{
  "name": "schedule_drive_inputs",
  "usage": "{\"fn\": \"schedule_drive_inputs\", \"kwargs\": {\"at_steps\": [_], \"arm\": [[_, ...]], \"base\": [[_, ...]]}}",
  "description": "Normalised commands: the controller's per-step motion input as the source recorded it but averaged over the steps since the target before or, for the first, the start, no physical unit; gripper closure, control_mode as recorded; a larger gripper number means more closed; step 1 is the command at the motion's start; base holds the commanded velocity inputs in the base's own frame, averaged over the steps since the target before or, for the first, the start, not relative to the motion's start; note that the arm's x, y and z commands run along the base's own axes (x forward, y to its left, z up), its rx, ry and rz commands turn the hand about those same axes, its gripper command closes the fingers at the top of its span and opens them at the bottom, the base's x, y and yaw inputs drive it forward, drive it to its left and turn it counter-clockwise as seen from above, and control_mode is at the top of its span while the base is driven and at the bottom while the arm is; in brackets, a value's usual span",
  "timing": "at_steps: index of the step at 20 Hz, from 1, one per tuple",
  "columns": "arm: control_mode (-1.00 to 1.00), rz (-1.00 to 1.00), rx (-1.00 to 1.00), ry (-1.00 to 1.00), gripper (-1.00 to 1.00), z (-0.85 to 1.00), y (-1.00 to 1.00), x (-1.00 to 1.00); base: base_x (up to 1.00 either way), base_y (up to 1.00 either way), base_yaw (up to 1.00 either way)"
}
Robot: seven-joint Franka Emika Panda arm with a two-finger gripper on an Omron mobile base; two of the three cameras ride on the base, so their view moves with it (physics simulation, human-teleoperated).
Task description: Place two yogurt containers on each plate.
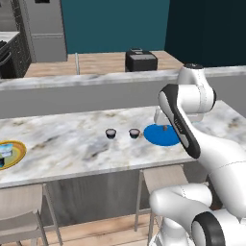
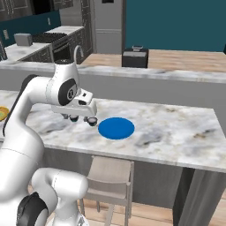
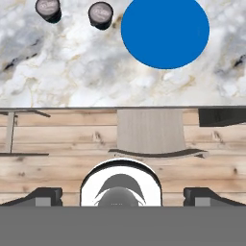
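White-and-dark arm segments fill the foreground of both base views, rising to a bent elbow with the hand held level above the long marble-topped island counter, camera looking straight down.

On that counter lies the plain bright blue round plate, bare. At the counter's far left end sits the orange-rimmed plate with a greenish centre, carrying a pale blue-white yogurt cup; whether a second cup is there I cannot tell.

Two dark yogurt cups with pale tops stand upright, side by side on the marble just left of the blue plate: the nearer one close beside its rim, the farther one next along.

In the hand view, the gripper has its fingertips spread wide with nothing between them. Both dark cups lie ahead and to the left of it, so my guess is the next reach goes forward, left and down onto the nearer cup.
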Motion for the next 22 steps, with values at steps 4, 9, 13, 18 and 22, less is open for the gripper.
{"fn": "schedule_drive_inputs", "kwargs": {"at_steps": [4,9,13,18,22], "arm": [[1.00,0.00,0.00,0.00,-1.00,0.00,0.00,0.00],[1.00,0.00,0.00,0.00,-1.00,0.00,0.00,0.00],[1.00,0.00,0.00,0.00,-1.00,0.00,0.00,0.00],[-1.00,0.00,0.01,0.00,-1.00,-0.03,0.00,0.60],[-1.00,0.00,0.01,0.00,-1.00,-0.15,0.04,1.00]], "base": [[0.04,0.00,0.00],[0.00,0.00,0.00],[0.00,0.00,0.00],[0.00,0.00,0.00],[0.00,0.00,0.00]]}}
